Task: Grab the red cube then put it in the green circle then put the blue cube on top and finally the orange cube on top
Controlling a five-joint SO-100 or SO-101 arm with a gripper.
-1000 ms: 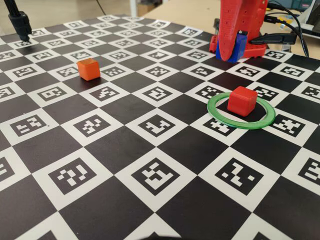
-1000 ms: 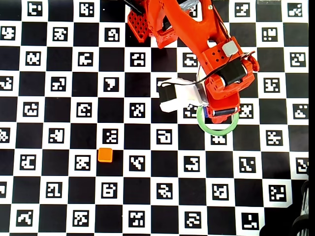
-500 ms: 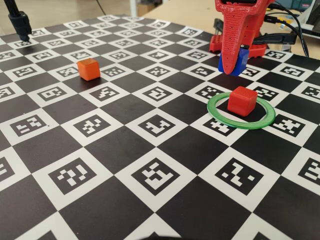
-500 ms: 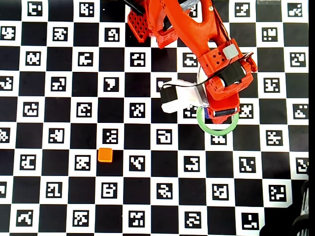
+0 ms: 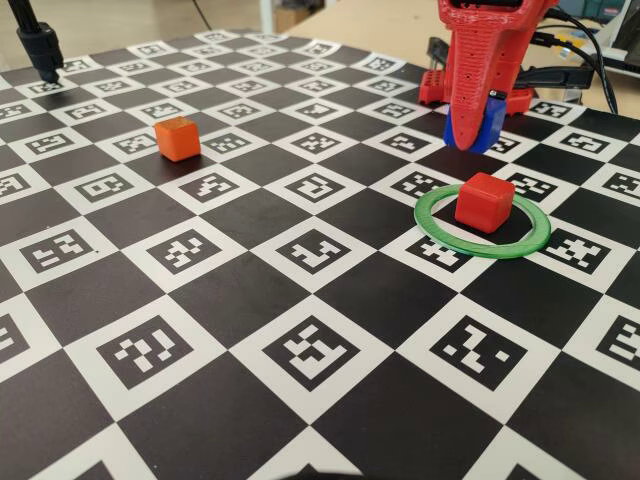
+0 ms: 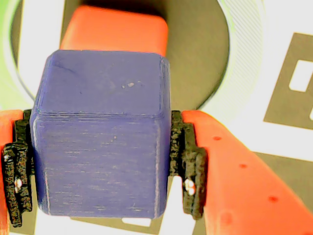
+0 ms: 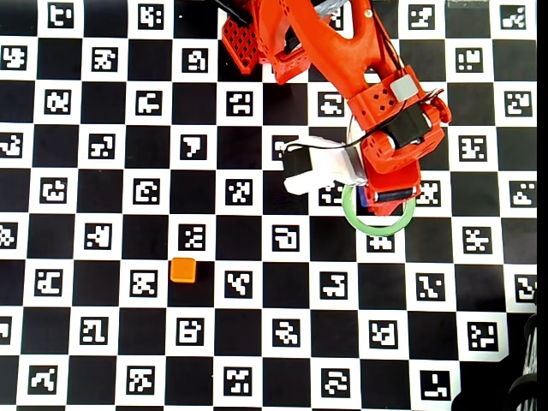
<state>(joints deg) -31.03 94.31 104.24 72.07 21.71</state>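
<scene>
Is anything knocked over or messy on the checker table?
Nothing stands out. The red cube sits flat inside the green circle, the orange cube stands upright on its own far to the left in the fixed view, and the claw holds the blue cube squarely above the ring.

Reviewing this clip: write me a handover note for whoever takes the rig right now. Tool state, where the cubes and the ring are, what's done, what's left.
Tool: shut on the blue cube, held in the air above and just behind the ring in the fixed view.
Red cube: resting inside the green circle, so step one is done.
Orange cube: alone on the checkered board, far to the left in the fixed view, untouched.
Left: lower the blue cube onto the red cube, release, fetch the orange cube, stack it on top.
</scene>
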